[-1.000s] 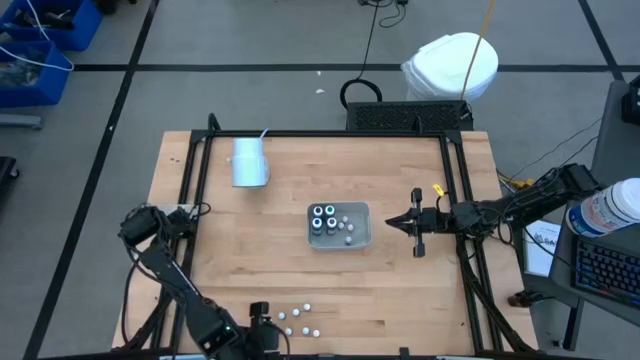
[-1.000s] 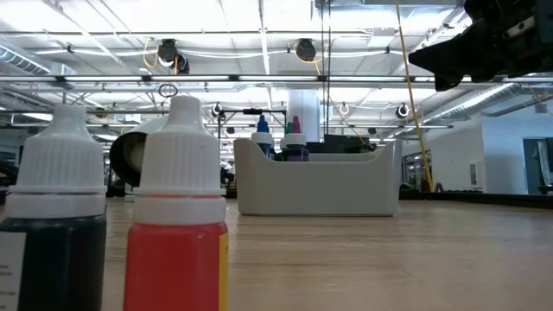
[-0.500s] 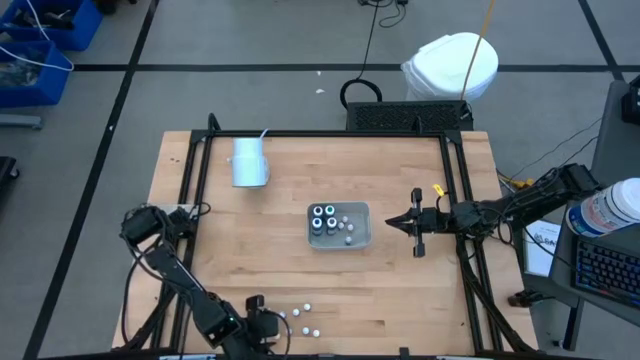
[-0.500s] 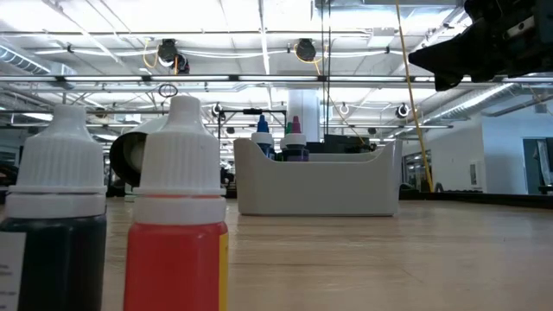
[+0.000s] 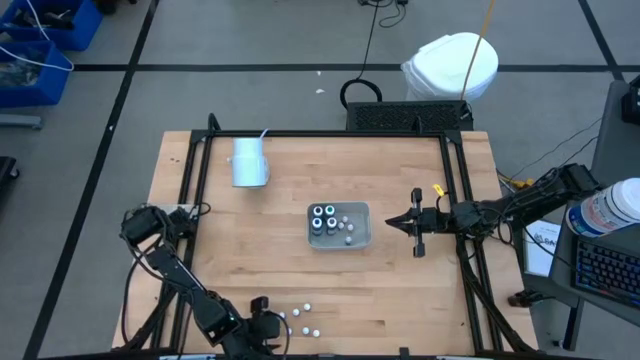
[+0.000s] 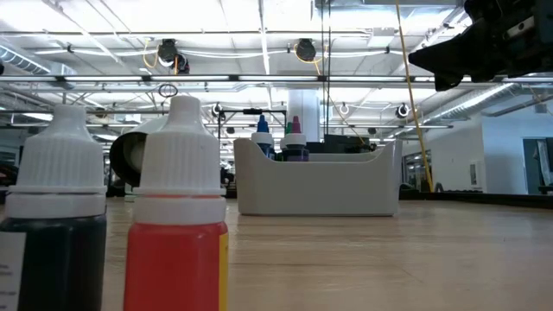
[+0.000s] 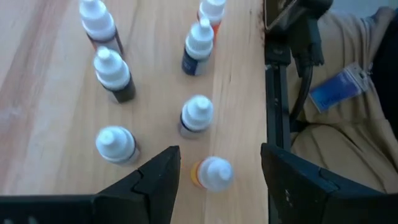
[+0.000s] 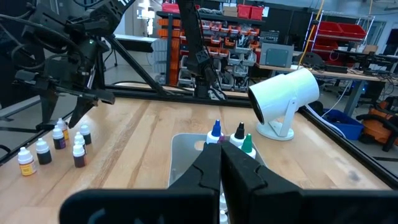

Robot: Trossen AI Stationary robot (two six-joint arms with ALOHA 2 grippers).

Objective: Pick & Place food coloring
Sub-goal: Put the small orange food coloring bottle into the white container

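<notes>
Our left hand [image 7: 214,180] hung low over the near edge of the counter [image 5: 400,290], its fingers spread wide with nothing between them but an orange-bodied, white-capped bottle [image 7: 211,173] standing free on the wood. It straddled that bottle without touching it, so we judged the next pick only lined up, not yet made. Around it stood the rest of the loose food coloring [image 7: 115,74], a handful of small capped bottles clustered near the counter's front edge [image 5: 300,318].

Farther out, the grey tray [image 5: 362,240] at mid-counter already held several bottles, four with mixed-color tops [image 5: 323,218] and a few smaller ones beside them, so we took the job as partly done with the front cluster left to move.

Our right hand [image 5: 392,221] waited just beside the tray's right side, fingers pressed together and empty, arm stretched in from the right edge. A white lamp stood toward the far left.
</notes>
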